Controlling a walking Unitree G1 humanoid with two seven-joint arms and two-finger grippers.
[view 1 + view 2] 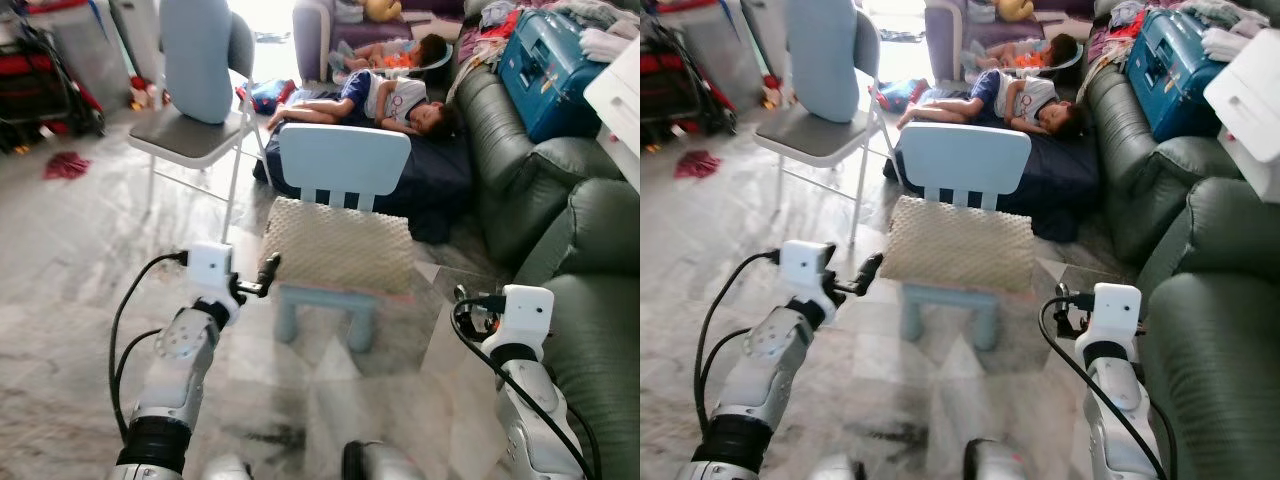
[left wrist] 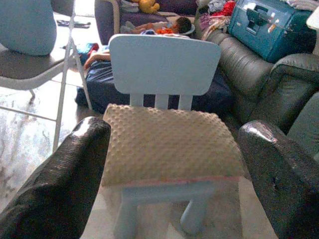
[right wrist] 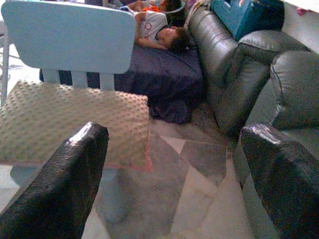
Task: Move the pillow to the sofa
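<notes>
Pillow (image 1: pixel 340 245) on small chair (image 1: pixel 343 165), ahead of both grippers. Left gripper (image 2: pixel 174 164) fingers spread, pillow between & beyond tips. Right gripper (image 3: pixel 174 174) spread, pillow off one finger (image 3: pixel 65 189).

You are looking at a pale marbled tile floor (image 1: pixel 80 250) lit brightly from the far end of the room. A grey folding chair (image 1: pixel 195 135) stands toward the far left, and a small light-blue child's chair (image 1: pixel 340 170) stands in the middle. Behind it a dark blue mattress (image 1: pixel 420 185) lies on the floor with one person asleep on it. A purple armchair (image 1: pixel 310 35) sits at the far end. A teal case (image 1: pixel 545 65) rests among heaped clothes along the right side.
</notes>
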